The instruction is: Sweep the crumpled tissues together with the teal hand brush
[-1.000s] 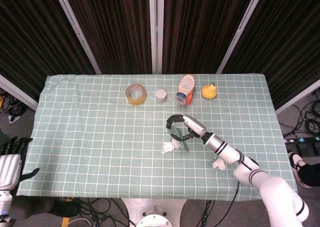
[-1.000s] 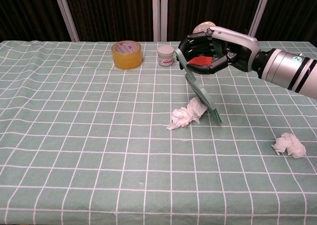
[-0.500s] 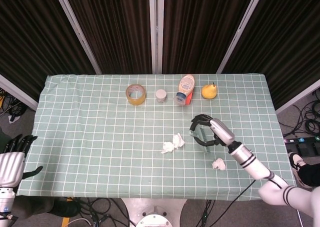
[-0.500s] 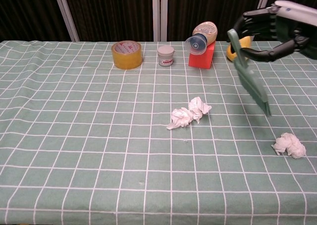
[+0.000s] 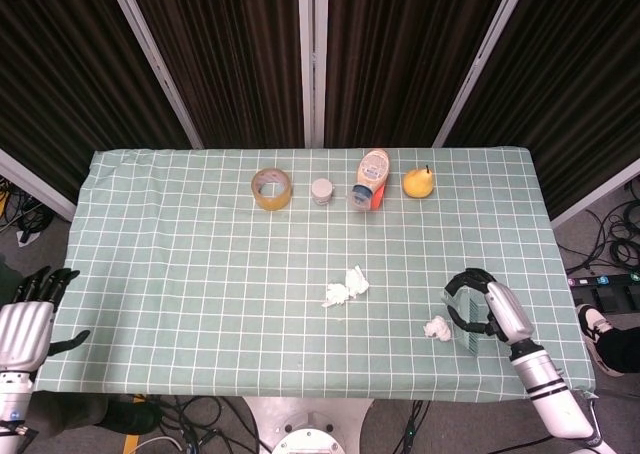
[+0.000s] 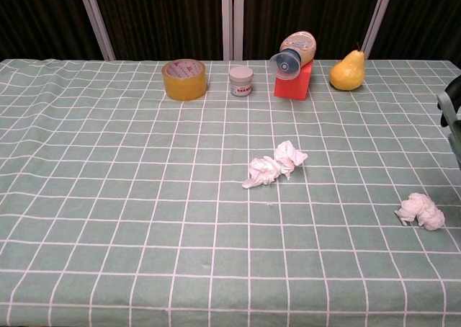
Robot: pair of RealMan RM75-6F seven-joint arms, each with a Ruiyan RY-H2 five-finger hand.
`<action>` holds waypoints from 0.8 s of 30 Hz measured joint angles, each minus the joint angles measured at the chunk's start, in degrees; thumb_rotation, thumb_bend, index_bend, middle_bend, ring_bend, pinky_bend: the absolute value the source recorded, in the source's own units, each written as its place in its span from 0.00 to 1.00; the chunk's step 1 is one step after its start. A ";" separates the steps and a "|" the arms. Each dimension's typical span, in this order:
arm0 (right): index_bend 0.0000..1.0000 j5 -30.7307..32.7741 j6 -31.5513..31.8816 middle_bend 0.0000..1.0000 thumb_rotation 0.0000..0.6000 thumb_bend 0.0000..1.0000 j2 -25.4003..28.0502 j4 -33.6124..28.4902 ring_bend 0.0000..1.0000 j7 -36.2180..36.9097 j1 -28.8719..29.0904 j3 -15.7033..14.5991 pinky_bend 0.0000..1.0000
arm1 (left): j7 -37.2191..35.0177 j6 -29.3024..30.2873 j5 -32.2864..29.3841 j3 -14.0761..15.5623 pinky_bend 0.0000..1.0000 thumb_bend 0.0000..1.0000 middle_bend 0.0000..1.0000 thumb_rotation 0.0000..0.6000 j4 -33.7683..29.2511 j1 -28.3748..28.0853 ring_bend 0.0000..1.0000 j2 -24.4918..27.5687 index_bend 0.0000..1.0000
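Note:
Two crumpled tissues (image 5: 345,286) (image 6: 275,163) lie touching each other near the table's middle. A third tissue (image 5: 436,327) (image 6: 421,211) lies alone toward the front right. My right hand (image 5: 480,304) grips the teal hand brush (image 5: 462,317) just right of that lone tissue, bristles down near the cloth. In the chest view only a sliver of the brush (image 6: 451,118) shows at the right edge. My left hand (image 5: 28,324) hangs open off the table's front left corner, holding nothing.
Along the far edge stand a yellow tape roll (image 5: 271,188), a small white jar (image 5: 321,191), a tipped bottle on a red box (image 5: 371,179) and a yellow pear (image 5: 418,182). The green checked cloth (image 5: 180,274) covers the table.
My right hand carried the brush from beside the paired tissues rightward and toward the front, and is still moving, now just right of the lone tissue. The tissues have not moved. The left hand barely shifted.

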 measured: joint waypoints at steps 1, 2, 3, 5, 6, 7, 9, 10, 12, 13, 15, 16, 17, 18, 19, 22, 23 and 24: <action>0.58 0.08 -0.11 0.57 1.00 0.43 -0.90 0.51 0.25 -0.76 -0.12 0.21 0.14 | -0.05 -0.04 0.02 0.05 0.13 0.02 0.14 1.00 0.13 -0.01 0.07 -0.07 0.16; 0.58 0.08 -0.17 0.57 1.00 0.43 -2.28 1.26 0.25 -1.72 -0.25 0.57 0.14 | -0.10 -0.07 0.00 0.09 0.13 0.02 0.14 1.00 0.19 0.00 0.07 -0.13 0.16; 0.58 0.01 -0.13 0.57 1.00 0.43 -3.44 1.86 0.25 -2.45 -0.34 0.90 0.14 | -0.13 -0.07 -0.02 0.13 0.13 0.02 0.14 1.00 0.23 0.04 0.07 -0.19 0.16; 0.58 -0.36 0.13 0.57 1.00 0.43 -6.39 3.48 0.25 -4.42 -0.46 1.78 0.14 | -0.19 0.04 -0.10 0.21 0.13 0.02 0.14 1.00 0.32 0.18 0.07 -0.31 0.16; 0.58 -0.50 0.21 0.57 1.00 0.43 -7.74 4.26 0.25 -5.34 -0.47 2.21 0.14 | -0.25 0.10 -0.15 0.23 0.13 0.02 0.14 1.00 0.37 0.25 0.07 -0.35 0.16; 0.58 -0.61 0.21 0.57 1.00 0.43 -9.11 5.05 0.25 -6.22 -0.42 2.66 0.14 | -0.34 0.14 -0.21 0.25 0.13 0.02 0.14 1.00 0.43 0.31 0.07 -0.39 0.16; 0.58 -0.69 -0.22 0.57 1.00 0.43 -12.23 6.80 0.25 -7.75 -0.07 3.92 0.14 | -0.47 0.25 -0.22 0.32 0.13 0.02 0.14 1.00 0.52 0.42 0.07 -0.40 0.16; 0.58 -0.68 -0.54 0.57 1.00 0.43 -13.51 7.56 0.25 -8.13 0.19 4.58 0.14 | -0.58 0.37 -0.19 0.35 0.13 0.02 0.14 1.00 0.57 0.50 0.07 -0.41 0.16; 0.58 -0.63 -1.29 0.57 1.00 0.43 -16.38 9.58 0.25 -8.73 1.03 6.24 0.14 | -0.76 0.57 -0.18 0.40 0.13 0.02 0.14 1.00 0.65 0.67 0.07 -0.40 0.16; 0.58 -0.61 -1.56 0.57 1.00 0.43 -17.59 10.53 0.25 -8.95 1.45 6.97 0.14 | -0.83 0.66 -0.20 0.47 0.13 0.02 0.14 1.00 0.67 0.79 0.07 -0.39 0.16; 0.58 -0.53 -2.34 0.57 1.00 0.43 -20.39 12.84 0.25 -9.36 2.63 8.67 0.14 | -0.88 0.73 -0.23 0.57 0.13 0.02 0.14 1.00 0.72 0.93 0.07 -0.36 0.16; 0.58 -0.46 -2.82 0.57 1.00 0.43 -21.56 13.86 0.25 -9.48 3.24 9.39 0.13 | -0.93 0.72 -0.24 0.61 0.13 0.02 0.14 1.00 0.74 0.97 0.07 -0.35 0.16; 0.58 -0.32 -3.59 0.57 1.00 0.43 -23.06 15.22 0.25 -9.59 4.11 10.33 0.13 | -1.00 0.71 -0.25 0.65 0.13 0.02 0.14 1.00 0.75 1.01 0.07 -0.35 0.16; 0.58 -0.19 -4.21 0.57 1.00 0.43 -24.13 16.21 0.25 -9.66 4.76 10.99 0.13 | -1.03 0.71 -0.26 0.68 0.13 0.02 0.14 1.00 0.79 1.04 0.07 -0.35 0.16; 0.58 -0.03 -4.78 0.57 1.00 0.43 -25.16 17.20 0.25 -9.72 5.37 11.62 0.13 | -0.99 0.74 -0.28 0.70 0.13 0.02 0.14 1.00 0.83 1.08 0.07 -0.39 0.16; 0.58 0.31 -6.14 0.57 1.00 0.43 -28.49 20.33 0.25 -9.70 7.27 13.41 0.13 | -1.01 0.68 -0.31 0.70 0.13 0.02 0.14 1.00 0.74 1.09 0.07 -0.46 0.16; 0.58 0.32 -6.51 0.57 1.00 0.43 -29.79 21.52 0.25 -9.49 8.02 14.04 0.13 | -1.00 0.64 -0.26 0.71 0.13 0.02 0.14 1.00 0.73 1.06 0.07 -0.44 0.16; 0.58 0.29 -6.73 0.57 1.00 0.43 -30.72 22.37 0.25 -9.25 8.59 14.49 0.13 | -0.98 0.60 -0.17 0.73 0.13 0.02 0.14 1.00 0.74 1.02 0.07 -0.41 0.16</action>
